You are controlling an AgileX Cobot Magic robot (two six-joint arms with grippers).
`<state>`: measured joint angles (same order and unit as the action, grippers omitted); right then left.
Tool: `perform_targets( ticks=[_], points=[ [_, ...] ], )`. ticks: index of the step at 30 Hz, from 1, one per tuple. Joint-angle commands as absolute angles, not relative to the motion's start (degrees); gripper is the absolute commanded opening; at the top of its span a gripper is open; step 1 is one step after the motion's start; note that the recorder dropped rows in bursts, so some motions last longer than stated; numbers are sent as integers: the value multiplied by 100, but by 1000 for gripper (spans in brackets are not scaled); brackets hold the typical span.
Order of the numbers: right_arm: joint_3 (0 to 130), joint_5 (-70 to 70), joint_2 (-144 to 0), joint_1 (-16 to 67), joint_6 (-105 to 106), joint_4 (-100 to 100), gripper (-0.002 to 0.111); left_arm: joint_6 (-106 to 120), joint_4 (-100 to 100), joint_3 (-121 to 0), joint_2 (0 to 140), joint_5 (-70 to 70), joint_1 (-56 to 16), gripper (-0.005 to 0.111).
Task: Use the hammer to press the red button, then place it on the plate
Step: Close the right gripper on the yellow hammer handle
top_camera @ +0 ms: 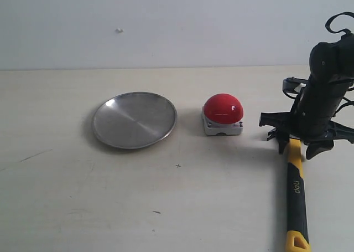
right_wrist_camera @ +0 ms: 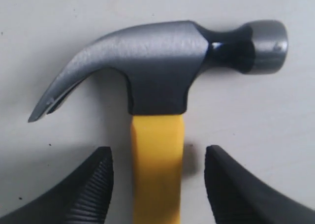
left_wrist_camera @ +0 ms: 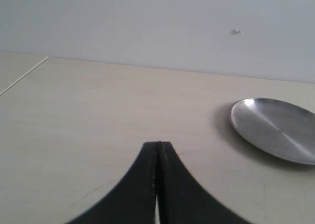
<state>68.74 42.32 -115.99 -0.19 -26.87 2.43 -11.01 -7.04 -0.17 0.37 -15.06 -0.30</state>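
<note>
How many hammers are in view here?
1. The hammer lies right of the red button, its handle inside the open right pincer; none looks hidden.

A pale cream tabletop (top_camera: 110, 207) meets a plain light-grey wall (top_camera: 166, 19) bearing one small white speck (top_camera: 119, 30). Faint marks dot the surface: a thin dark scratch (top_camera: 34, 155) at the left of the exterior view, a tiny cross-shaped mark (top_camera: 178, 165) near the middle and a short dark fleck (top_camera: 157, 212) closer to the camera. A thin pale line (left_wrist_camera: 24, 76) crosses the tabletop in the left wrist view.
</note>
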Motion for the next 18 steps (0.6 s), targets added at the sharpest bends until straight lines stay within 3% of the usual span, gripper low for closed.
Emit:
perform_targets(
  ticks=[1,7,12,18],
  points=[
    [6908,4308,-11714,-45,-2550,322,54,-1094,-729,0,0,-1489,-76,0],
    [6908,4292,-11891,-45,-2445,283,53,-1094,-729,0,0,-1489,-125,0],
    [6908,4138,-11900,-45,-2458,254,44,-1094,-729,0,0,-1489,-125,0],
    [6908,4112,-11900,-45,-2458,178,0,-1094,-729,0,0,-1489,-125,0]
  ],
)
